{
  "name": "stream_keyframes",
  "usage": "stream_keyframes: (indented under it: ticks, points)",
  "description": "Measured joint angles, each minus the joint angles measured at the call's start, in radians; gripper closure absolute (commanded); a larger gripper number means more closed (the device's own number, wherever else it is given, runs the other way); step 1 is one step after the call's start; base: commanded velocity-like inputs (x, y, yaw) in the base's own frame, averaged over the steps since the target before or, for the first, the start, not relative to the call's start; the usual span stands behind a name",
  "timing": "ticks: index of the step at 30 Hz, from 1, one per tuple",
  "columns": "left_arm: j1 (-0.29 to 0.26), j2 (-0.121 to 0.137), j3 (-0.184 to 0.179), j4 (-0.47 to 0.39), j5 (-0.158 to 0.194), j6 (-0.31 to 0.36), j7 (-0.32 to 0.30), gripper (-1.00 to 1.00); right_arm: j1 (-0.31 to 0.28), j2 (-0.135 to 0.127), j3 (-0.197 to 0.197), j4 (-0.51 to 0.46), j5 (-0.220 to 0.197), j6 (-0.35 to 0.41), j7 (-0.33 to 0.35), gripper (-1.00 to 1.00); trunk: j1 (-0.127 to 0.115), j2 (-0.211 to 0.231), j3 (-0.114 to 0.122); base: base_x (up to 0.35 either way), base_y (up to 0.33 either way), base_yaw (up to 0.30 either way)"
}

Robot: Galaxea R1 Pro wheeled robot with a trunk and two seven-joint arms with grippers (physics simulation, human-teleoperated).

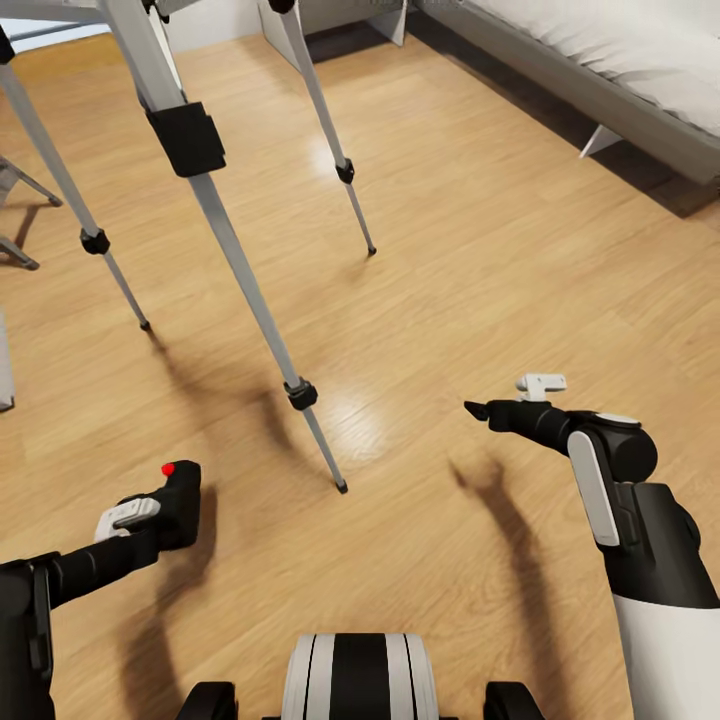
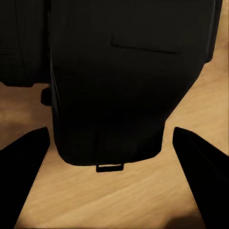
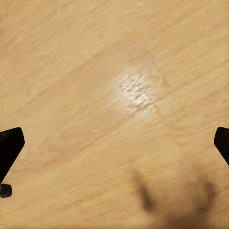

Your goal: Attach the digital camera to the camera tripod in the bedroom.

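While the robot is facing the tripod on the light wood floor (image 1: 520, 250):
Camera: the small black digital camera (image 1: 181, 497) with a bright red round button on top is sitting low at the head view's left, above the floor.
Left gripper: the left gripper (image 1: 165, 512) is clasping the camera; in the left wrist view the dark body (image 2: 119, 81) is sitting between the two black fingers (image 2: 26, 157).
Tripod: the tall silver-grey metal camera tripod (image 1: 215, 215) with black joints is standing ahead, its nearest foot lying between the two arms.
Right gripper: the right gripper (image 1: 480, 409) is hanging spread over bare floor, grasping nothing.
Bed: the grey bed (image 1: 620, 80) is standing at the far right.
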Motion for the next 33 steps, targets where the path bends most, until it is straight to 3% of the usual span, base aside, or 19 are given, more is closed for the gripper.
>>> stream_keyframes:
  ticks: [7, 14, 33]
  points:
    - [-0.018, -0.001, -0.008, 0.0, 0.006, 0.021, -0.002, 1.0, 0.004, 0.0, -0.001, 0.0, 0.0, 0.0, 0.0, -1.0, 0.0, 0.0, 0.011, 0.0, 0.0, 0.0]
    - [-0.023, 0.005, -0.039, 0.0, 0.002, 0.02, -0.002, 1.0, 0.005, 0.0, -0.001, 0.0, 0.0, 0.0, 0.0, -1.0, -0.003, 0.002, 0.049, 0.0, 0.0, 0.0]
    - [-0.02, -0.006, -0.054, 0.0, 0.004, 0.017, 0.002, 1.0, 0.029, -0.001, 0.0, 0.0, 0.0, 0.002, 0.0, -1.0, -0.012, 0.006, 0.152, 0.0, 0.0, 0.0]
